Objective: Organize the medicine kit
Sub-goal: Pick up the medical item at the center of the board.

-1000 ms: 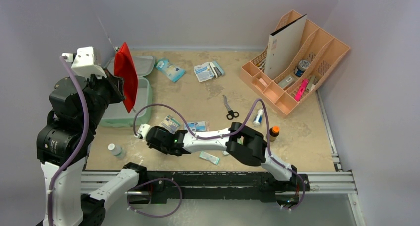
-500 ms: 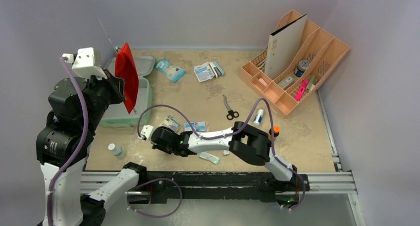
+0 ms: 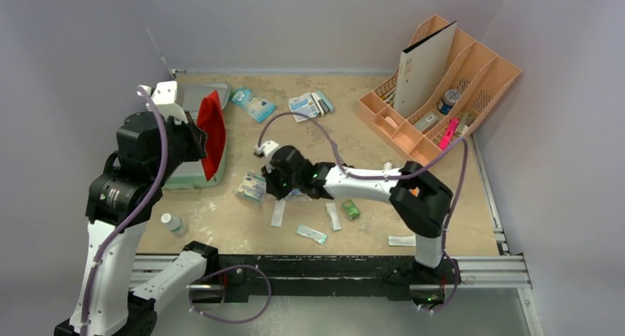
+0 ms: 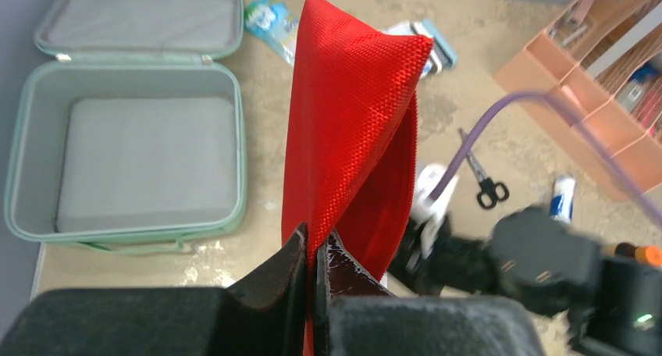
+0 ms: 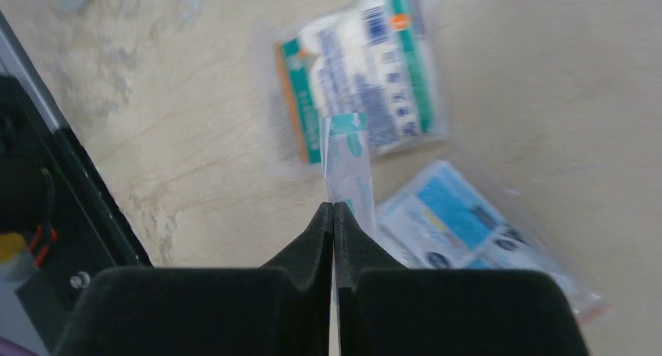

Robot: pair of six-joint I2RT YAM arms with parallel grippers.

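The mint-green medicine kit (image 4: 125, 161) lies open at the table's left, its lid (image 3: 199, 93) folded back and its tray bare. My left gripper (image 4: 314, 243) is shut on the edge of a flat red pouch (image 4: 351, 122). The pouch (image 3: 214, 133) hangs upright just beyond the kit's right wall. My right gripper (image 5: 334, 208) is shut on a thin teal-and-white sachet (image 5: 346, 149), held above two printed packets (image 5: 359, 75) on the table. From above, that gripper (image 3: 271, 180) sits mid-table, right of the kit.
A peach slotted organizer (image 3: 442, 93) stands at the back right. Scissors (image 4: 484, 180) lie mid-table. More packets (image 3: 252, 104) rest near the back wall. Loose strips (image 3: 278, 213) and a small green box (image 3: 351, 208) lie in front, and a white bottle (image 3: 172, 222) sits at front left.
The left arm carried the red pouch right and lower, to the kit's right wall. My right gripper shut on the sachet, then moved slightly up and back toward mid-table.
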